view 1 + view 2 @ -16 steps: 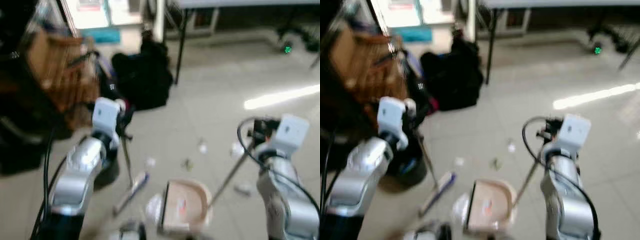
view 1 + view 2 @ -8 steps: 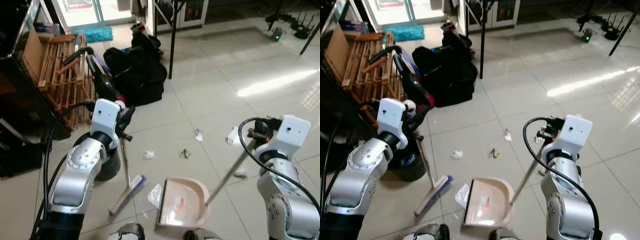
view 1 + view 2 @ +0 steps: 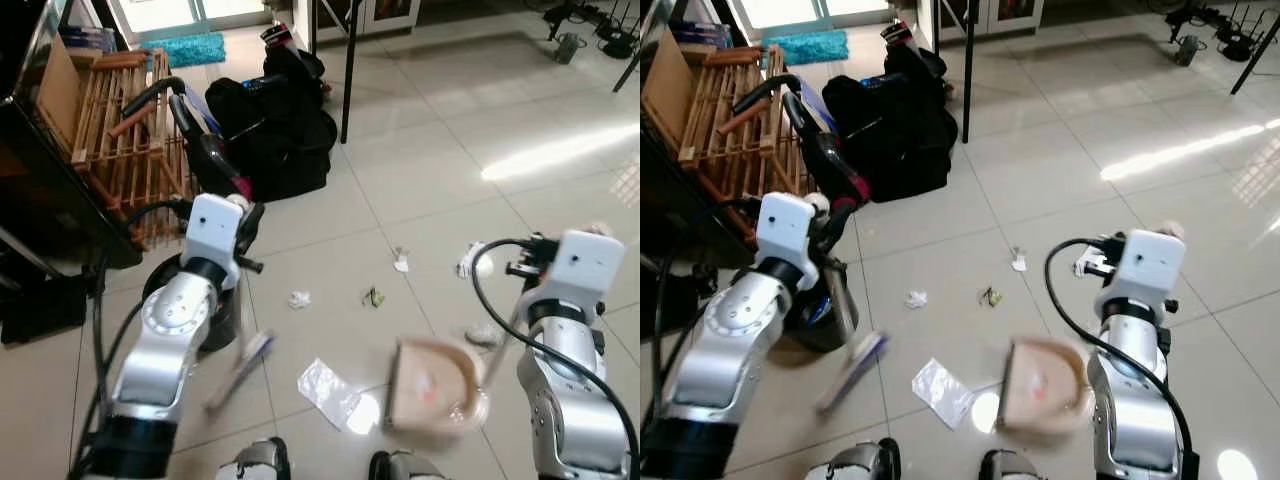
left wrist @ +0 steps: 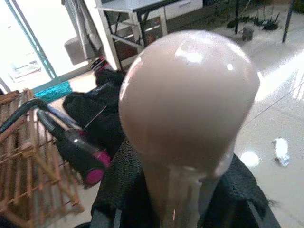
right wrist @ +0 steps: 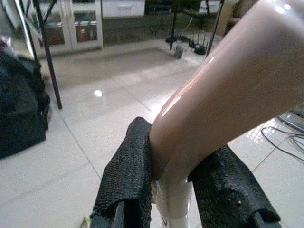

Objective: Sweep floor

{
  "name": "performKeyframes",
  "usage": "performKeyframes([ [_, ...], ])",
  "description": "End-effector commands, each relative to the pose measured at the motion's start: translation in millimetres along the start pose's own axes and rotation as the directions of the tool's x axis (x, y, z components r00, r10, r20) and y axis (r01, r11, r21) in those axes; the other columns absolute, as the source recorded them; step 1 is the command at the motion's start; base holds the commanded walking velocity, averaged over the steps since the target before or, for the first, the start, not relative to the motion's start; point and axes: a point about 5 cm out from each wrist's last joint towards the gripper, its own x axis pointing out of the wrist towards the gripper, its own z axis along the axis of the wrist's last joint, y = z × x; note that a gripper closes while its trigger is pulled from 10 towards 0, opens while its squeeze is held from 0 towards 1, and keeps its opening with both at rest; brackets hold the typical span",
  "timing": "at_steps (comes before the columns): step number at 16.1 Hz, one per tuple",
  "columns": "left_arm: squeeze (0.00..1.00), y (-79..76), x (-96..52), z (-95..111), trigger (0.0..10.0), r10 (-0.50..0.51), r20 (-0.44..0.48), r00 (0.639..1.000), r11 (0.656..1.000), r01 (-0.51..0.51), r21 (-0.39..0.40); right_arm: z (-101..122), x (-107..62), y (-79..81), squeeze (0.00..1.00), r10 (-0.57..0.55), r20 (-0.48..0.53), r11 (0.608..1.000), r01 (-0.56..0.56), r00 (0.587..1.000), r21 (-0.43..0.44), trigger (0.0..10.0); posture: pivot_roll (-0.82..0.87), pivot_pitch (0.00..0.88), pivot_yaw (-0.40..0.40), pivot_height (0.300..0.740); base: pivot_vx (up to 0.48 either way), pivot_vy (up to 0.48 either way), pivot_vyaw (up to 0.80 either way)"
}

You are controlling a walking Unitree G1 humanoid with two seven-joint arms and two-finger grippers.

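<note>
Smooth beige plastic, light and stiff but likely slippery — best gripped near the top. My left pincer (image 4: 175, 209) clamps the broom handle (image 4: 187, 109) under its knob; the broom head (image 3: 240, 368) rides the tile floor (image 3: 420, 180). My right pincer (image 5: 175, 199) clamps the dustpan handle (image 5: 223, 90) — dustpan (image 3: 432, 384) beside the plastic wrapper (image 3: 330, 392).

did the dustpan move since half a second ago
Yes. The pale pink plastic dustpan held by the right gripper slid to the robot's right, away from the crumpled clear plastic wrapper it was beside.
</note>
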Motion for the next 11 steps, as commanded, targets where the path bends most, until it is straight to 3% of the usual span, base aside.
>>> performKeyframes([
  [1,0.0,-3.4,6.1,7.0,10.0,-0.001,0.073,0.997,1.0,0.001,0.002,11.0,5.2,4.6,0.0,0.024,0.109,0.998,-0.03,0.994,0.055,10.0,0.02,0.254,0.038,0.74,0.0,0.0,0.0],
  [2,0.0,-7.0,9.7,5.0,10.0,0.003,0.109,0.994,1.0,-0.002,-0.01,10.8,9.3,5.4,0.0,0.024,0.139,0.998,-0.031,0.99,0.048,10.0,0.03,0.272,0.043,0.74,0.0,0.0,0.0],
  [6,0.0,-17.8,20.9,2.4,10.0,0.011,0.187,0.982,0.997,-0.025,0.07,0.7,17.1,8.1,0.0,0.008,0.178,1.0,-0.007,0.984,-0.004,10.0,0.06,0.351,0.099,0.74,0.0,0.0,0.0],
  [8,0.0,-20.7,28.3,9.3,10.0,0.015,0.242,0.97,0.998,-0.03,0.06,8.4,22.7,5.1,0.0,-0.016,0.247,1.0,0.012,0.969,0.018,10.0,0.06,0.403,0.126,0.74,0.0,0.0,0.0],
  [11,0.0,-32.9,36.5,9.1,10.0,0.014,0.286,0.958,1.0,-0.016,0.005,12.6,30.0,-1.6,0.0,-0.005,0.312,1.0,0.012,0.95,-0.02,10.0,0.06,0.446,0.141,0.74,0.0,0.0,0.0],
])
